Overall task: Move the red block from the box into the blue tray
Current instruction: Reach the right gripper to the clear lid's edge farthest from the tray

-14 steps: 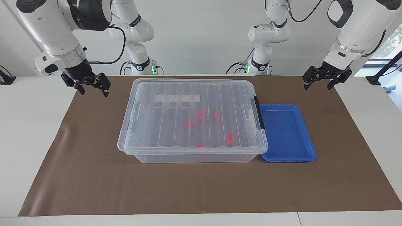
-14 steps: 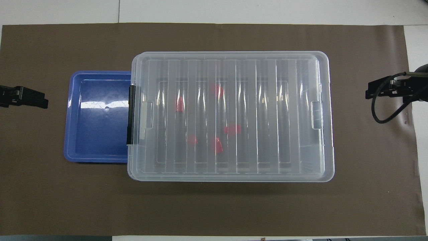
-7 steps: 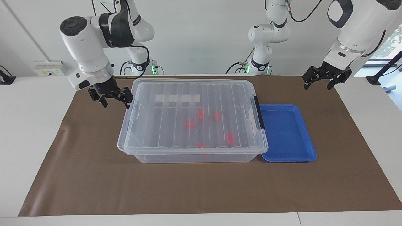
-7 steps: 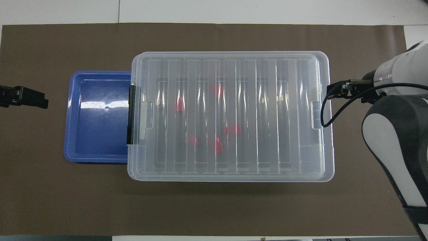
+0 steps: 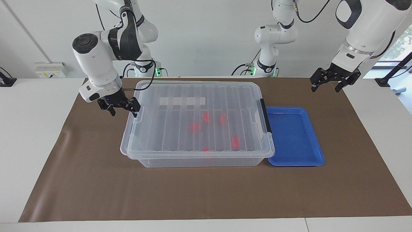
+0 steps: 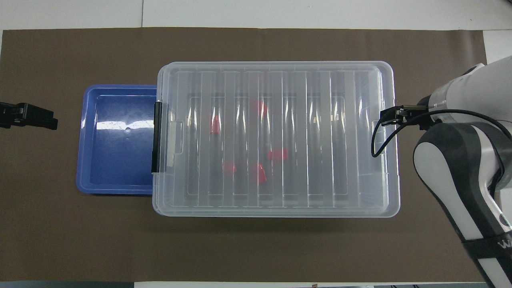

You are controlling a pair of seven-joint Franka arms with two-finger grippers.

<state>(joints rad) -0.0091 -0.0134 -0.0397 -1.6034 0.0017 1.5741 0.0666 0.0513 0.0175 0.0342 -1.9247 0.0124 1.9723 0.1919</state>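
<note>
The red block (image 5: 236, 141) lies with four look-alikes near the centre of the frame, all blurred behind the ribbed clear lid (image 5: 199, 112) of the box (image 5: 193, 159). None is out, so the task is barely begun, as I judge it: the lid must come off, one block must be picked, and it must go into the blue tray (image 5: 317, 151), which sits bare at centre right, touching the box's end with the black latch (image 5: 266, 116).

The blocks are small, oblong, bright plastic. The box is a large clear bin with rounded corners and a white label strip (image 5: 182, 101). The tray is shallow, glossy, raised at the rim. All rest on a brown matte mat (image 5: 96, 193).

The right gripper (image 5: 122, 108), fingers spread, sits at centre left, at the lid's end without the black latch. The left gripper (image 5: 334, 80) waits at upper right over the mat, fingers also spread.
</note>
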